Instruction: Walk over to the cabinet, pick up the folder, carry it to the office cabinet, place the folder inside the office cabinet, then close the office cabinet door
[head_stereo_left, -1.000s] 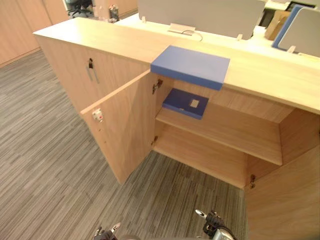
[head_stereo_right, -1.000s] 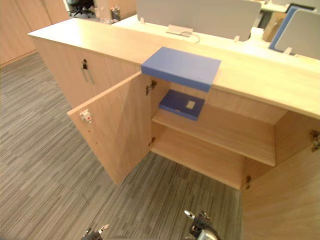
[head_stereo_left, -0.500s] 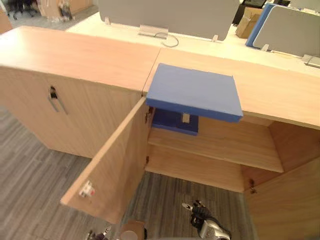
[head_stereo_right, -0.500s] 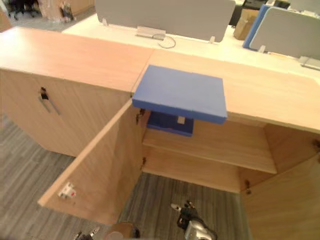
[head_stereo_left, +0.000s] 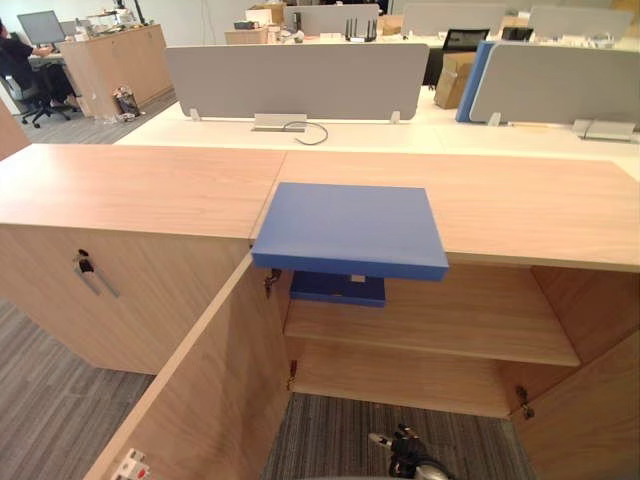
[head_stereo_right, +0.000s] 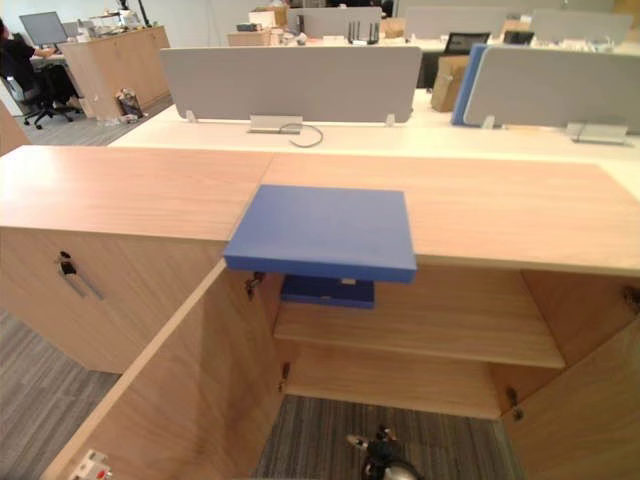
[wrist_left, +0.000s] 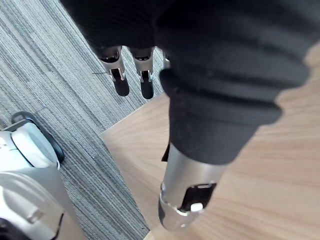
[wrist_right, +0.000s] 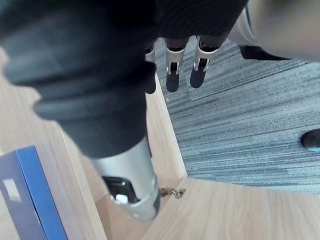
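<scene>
A large blue folder (head_stereo_left: 350, 228) lies flat on the wooden cabinet top (head_stereo_left: 140, 185), and its front edge juts out over the open compartment. On the shelf (head_stereo_left: 450, 320) under it lies a second, darker blue folder (head_stereo_left: 338, 288) with a white label, also seen past my right hand (wrist_right: 25, 205). Both doors stand open, the left door (head_stereo_left: 200, 400) and the right door (head_stereo_left: 590, 420). My right hand (head_stereo_left: 405, 458) hangs low over the carpet in front of the cabinet; its fingers (wrist_right: 182, 67) are straight and hold nothing. My left hand (wrist_left: 131, 75) hangs beside the left door, open and empty.
Left of the open compartment is a closed door with a metal handle (head_stereo_left: 90, 272). Grey desk screens (head_stereo_left: 295, 80) and white desks stand behind the cabinet. A person sits at the far left (head_stereo_left: 18, 60). Striped grey carpet (head_stereo_left: 50, 400) covers the floor.
The camera has come closer and lifted, so the cabinet now faces me squarely and the office behind shows. Both folders lie where they were. My hands still hang low.
</scene>
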